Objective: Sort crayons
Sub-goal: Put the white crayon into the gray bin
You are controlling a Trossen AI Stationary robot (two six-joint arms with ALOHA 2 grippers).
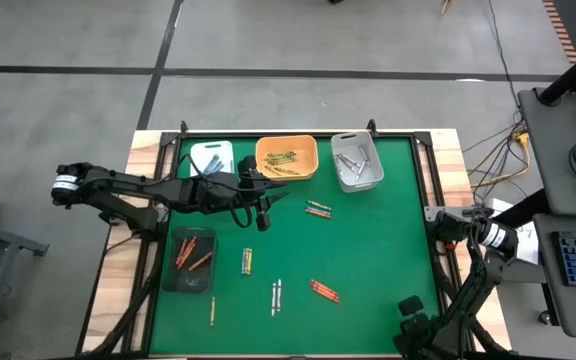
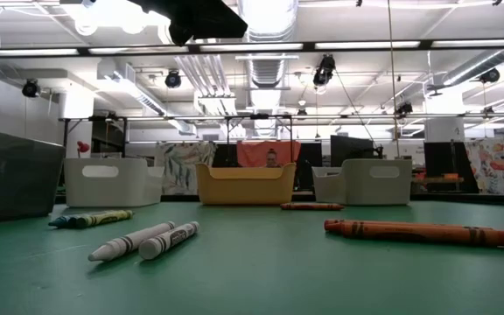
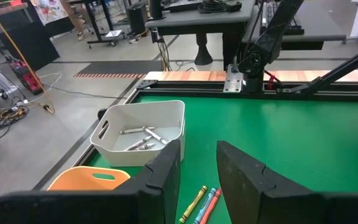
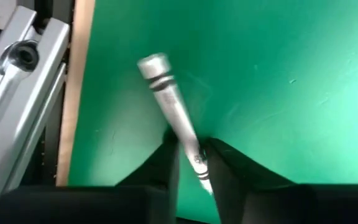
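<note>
grey crayon [image 4: 174, 115] pinched in right claw [image 4: 190, 155], long axis sticking fwd past fingertips; left claw [image 3: 197, 168] narrow gap, empty.

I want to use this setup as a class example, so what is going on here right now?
A two-armed robot is sorting crayons by colour into trays on a green table. The right end effector, at the table's near right corner, is shut on a grey-white crayon. The left end effector hovers open just in front of the orange tray, holding nothing. The white tray holds grey crayons and the dark tray holds red-orange ones. Several loose crayons lie unsorted on the mat.
</note>
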